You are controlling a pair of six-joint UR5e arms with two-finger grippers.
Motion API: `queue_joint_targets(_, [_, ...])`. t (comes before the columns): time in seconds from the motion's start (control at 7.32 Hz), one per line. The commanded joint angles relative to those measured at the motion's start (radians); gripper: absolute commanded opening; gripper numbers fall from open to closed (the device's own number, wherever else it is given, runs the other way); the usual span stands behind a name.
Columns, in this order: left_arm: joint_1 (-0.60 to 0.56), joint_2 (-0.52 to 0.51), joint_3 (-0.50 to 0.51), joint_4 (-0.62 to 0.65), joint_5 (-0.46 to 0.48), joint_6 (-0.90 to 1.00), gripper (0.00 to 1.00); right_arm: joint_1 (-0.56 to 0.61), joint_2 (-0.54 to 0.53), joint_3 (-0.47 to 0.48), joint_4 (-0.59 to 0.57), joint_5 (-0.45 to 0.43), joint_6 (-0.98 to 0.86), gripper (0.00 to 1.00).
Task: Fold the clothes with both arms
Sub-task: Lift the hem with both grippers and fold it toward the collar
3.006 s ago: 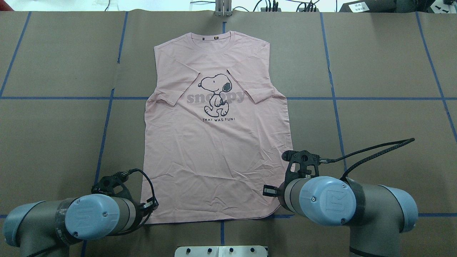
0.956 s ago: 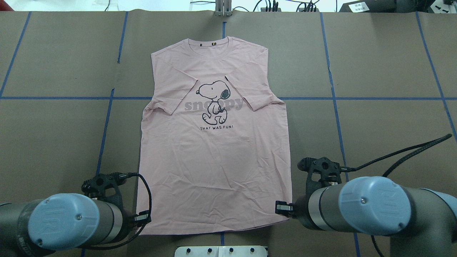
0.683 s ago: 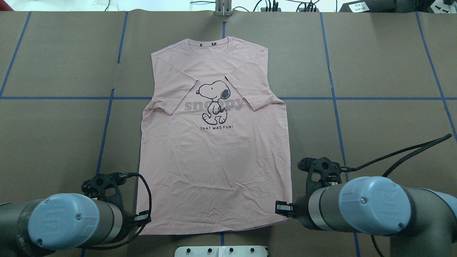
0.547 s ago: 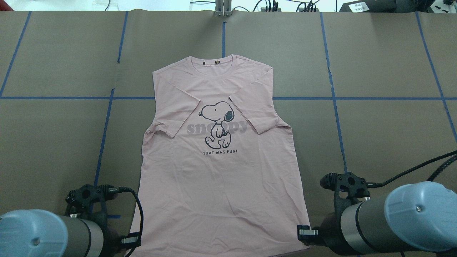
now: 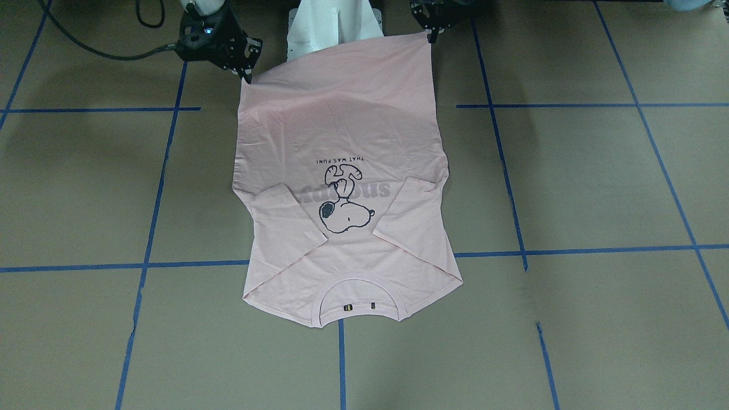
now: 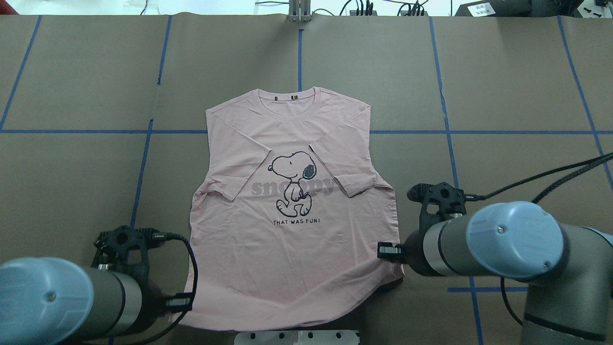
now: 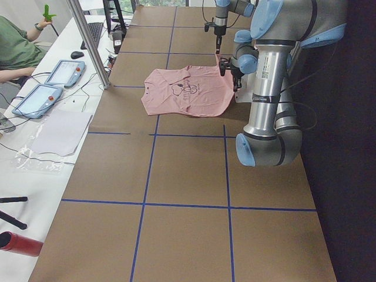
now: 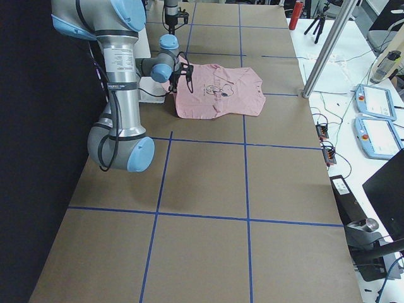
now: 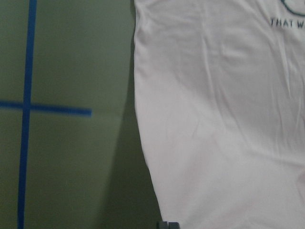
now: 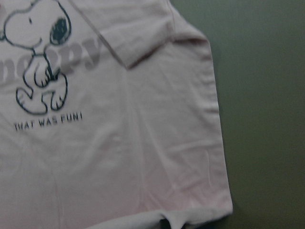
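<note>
The pale pink T-shirt (image 6: 287, 249) lies print up on the brown table, with its collar (image 6: 287, 103) far from me. Both sleeves are folded in beside the Snoopy print (image 6: 293, 184). My left gripper (image 6: 178, 303) is shut on the near left hem corner. My right gripper (image 6: 389, 251) is shut on the near right hem corner. In the front-facing view the hem (image 5: 342, 51) hangs raised between the right gripper (image 5: 246, 73) and the left gripper (image 5: 429, 33). The wrist views show cloth and table. The fingertips are mostly hidden.
The white base plate (image 6: 297, 338) sits at the near edge, partly under the raised hem. Blue tape lines (image 6: 143, 158) grid the table. A metal post (image 6: 299, 12) stands at the far edge. Tablets (image 7: 61, 73) and a person are on the side bench.
The shirt was first dragged toward me by its hem. Since half a second ago both grippers have risen and moved forward with the hem corners, the right one more. The collar slid slightly nearer.
</note>
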Motion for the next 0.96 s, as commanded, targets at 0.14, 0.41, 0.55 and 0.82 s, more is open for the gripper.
queue_joint_targets(0.14, [-0.229, -0.026, 0.164, -0.067, -0.003, 0.185, 0.00, 0.224, 0.116, -0.177, 0.017, -0.032, -0.208, 0.00])
queue_joint_targets(0.41, [-0.352, -0.101, 0.338, -0.165, -0.020, 0.243, 0.00, 0.295, 0.197, -0.354, 0.166, -0.031, -0.208, 0.00])
queue_joint_targets(0.55, [-0.421, -0.153, 0.441, -0.214, -0.049, 0.275, 0.00, 0.321, 0.233, -0.436, 0.240, -0.028, -0.207, 0.00])
queue_joint_targets(0.82, [-0.503, -0.205, 0.640, -0.394, -0.049, 0.279, 0.00, 0.342, 0.305, -0.542, 0.272, -0.026, -0.208, 0.00])
